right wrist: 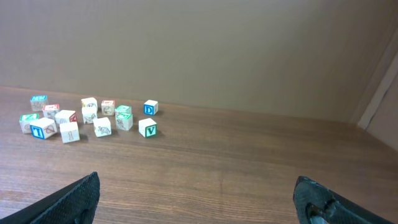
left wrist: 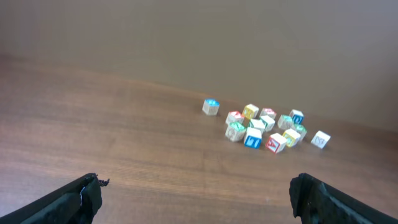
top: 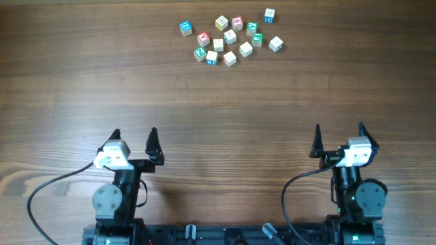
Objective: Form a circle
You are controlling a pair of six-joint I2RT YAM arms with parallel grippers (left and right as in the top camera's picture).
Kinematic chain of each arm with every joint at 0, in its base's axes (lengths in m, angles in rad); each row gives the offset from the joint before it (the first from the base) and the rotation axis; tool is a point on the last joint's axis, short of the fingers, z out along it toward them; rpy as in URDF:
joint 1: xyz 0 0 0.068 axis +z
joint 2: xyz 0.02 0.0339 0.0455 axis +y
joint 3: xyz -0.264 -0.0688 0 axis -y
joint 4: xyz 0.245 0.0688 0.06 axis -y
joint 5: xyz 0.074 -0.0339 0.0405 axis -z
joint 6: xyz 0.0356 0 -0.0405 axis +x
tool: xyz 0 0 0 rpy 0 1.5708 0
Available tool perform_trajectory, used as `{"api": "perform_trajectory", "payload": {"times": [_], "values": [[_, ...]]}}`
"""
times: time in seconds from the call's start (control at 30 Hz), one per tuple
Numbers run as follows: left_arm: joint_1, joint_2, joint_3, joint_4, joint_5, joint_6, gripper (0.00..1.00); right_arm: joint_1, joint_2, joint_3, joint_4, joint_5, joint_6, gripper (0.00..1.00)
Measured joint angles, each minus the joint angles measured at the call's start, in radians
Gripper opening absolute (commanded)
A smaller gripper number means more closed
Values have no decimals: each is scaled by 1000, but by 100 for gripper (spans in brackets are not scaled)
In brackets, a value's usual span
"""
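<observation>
Both of my end effectors stand with jaws at full spread and nothing between the fingers.

1. Left end effector [top: 134,133]: wide and empty, parked at the near side of the worktop [top: 218,102], fingers pointing toward the far edge. In the left wrist view its two dark fingertips [left wrist: 87,196] occupy the bottom corners, with bare wood between them.

2. Right end effector [top: 339,128]: wide and empty, set level with the left one at the near side and aimed the same way. The right wrist view shows only wood grain in the gap.

3. No fingertip touches the wood.

4. One black cable [top: 41,197] loops out from behind the left arm base. A second one curves beside the right base.

5. Letter cubes [top: 230,36]: over a dozen small pale wooden cubes printed in red, blue and green lie on the far part of the worktop, roughly midway between my two arms and well apart from both end effectors.

6. Arrangement: an irregular patch, wider than deep, with cubes filling its middle; no ring is formed. Several central cubes touch or sit just beside one another.

7. Outliers: a blue-topped cube [top: 185,28] stands slightly apart at the left end. A cube printed with a blue D [top: 270,15] sits at the far right corner of the patch.
</observation>
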Motion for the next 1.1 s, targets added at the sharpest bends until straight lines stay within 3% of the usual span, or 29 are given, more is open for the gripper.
{"api": "perform_trajectory", "payload": {"times": [0.17,0.37,0.5,0.63,0.77,1.0,1.1], "values": [[0,0,-2,18,21,-6,100,0,0,0,0,0,0,100],[0,-1,-3,284,294,-113,100,0,0,0,0,0,0,100],[0,0,46,194,374,-154,100,0,0,0,0,0,0,100],[0,48,245,8,399,-127,100,0,0,0,0,0,0,100],[0,232,490,-136,401,-66,100,0,0,0,0,0,0,100],[0,759,981,-305,399,-4,100,0,1,0,0,0,0,100],[0,1014,1263,-476,399,5,100,0,2,0,-1,0,0,100]]}}
